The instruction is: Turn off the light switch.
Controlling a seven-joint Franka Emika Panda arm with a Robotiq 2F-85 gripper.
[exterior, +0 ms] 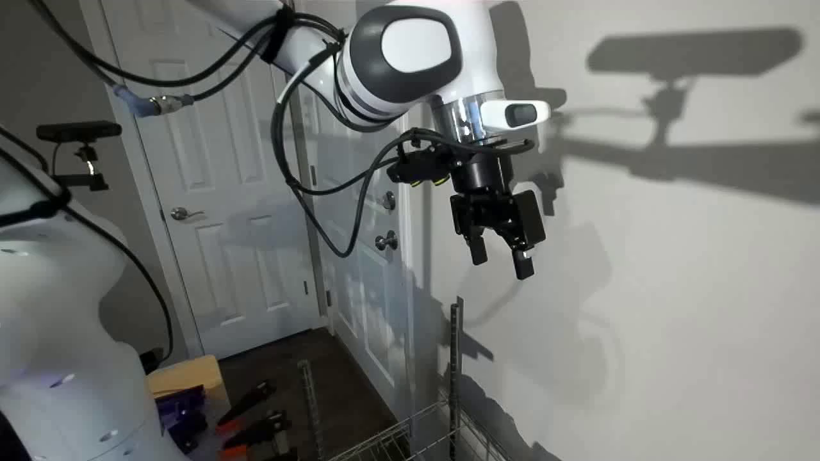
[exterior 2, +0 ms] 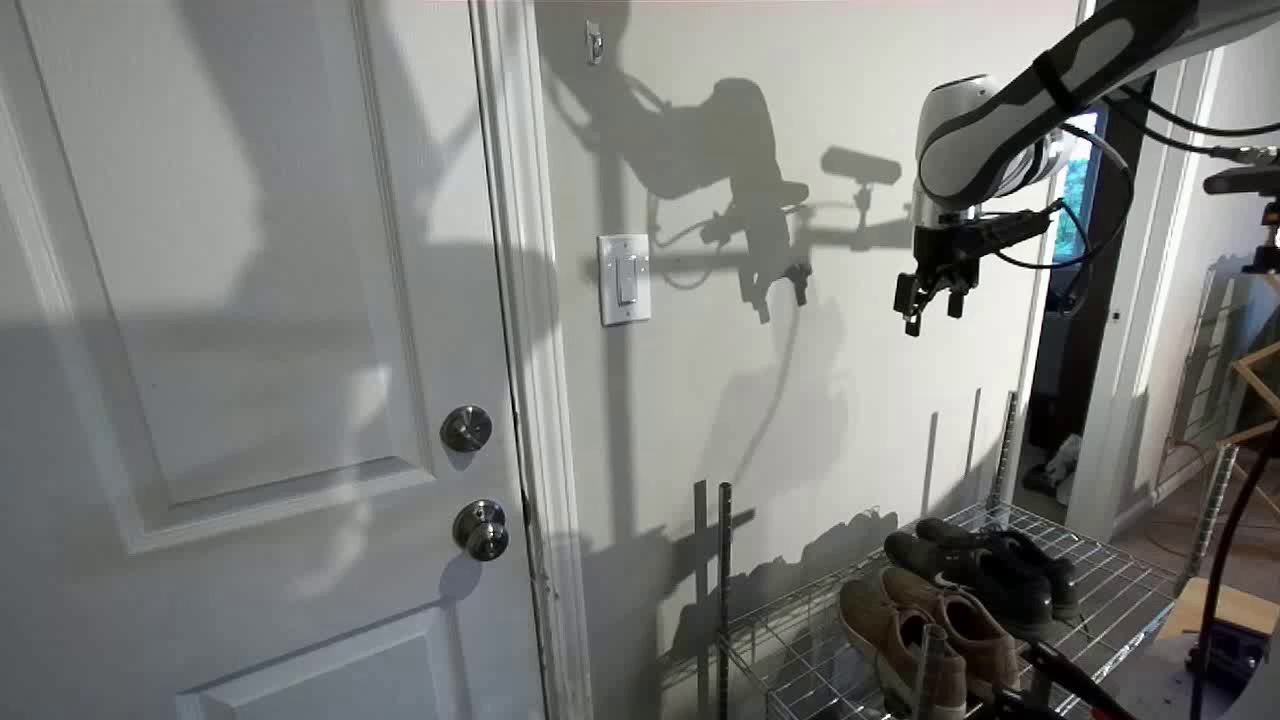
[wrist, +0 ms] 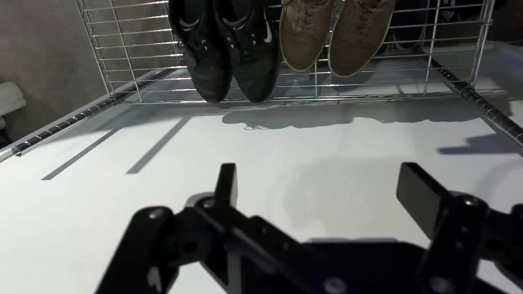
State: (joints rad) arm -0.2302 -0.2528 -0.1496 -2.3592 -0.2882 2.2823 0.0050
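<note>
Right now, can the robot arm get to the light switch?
Probably yes. The open gripper hangs apart from the light switch, but nothing seems to stand between them, and the shoe rack sits lower. How far the arm stretches isn't shown.

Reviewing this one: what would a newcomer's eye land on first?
Probably the white robot arm, its black claw hanging open near the pale wall. In an exterior view, the arm's shadow spreads across that wall beside the white light switch. At the top of the wrist view, black Nike sneakers and brown lace-ups sit on a wire shelf.
</note>
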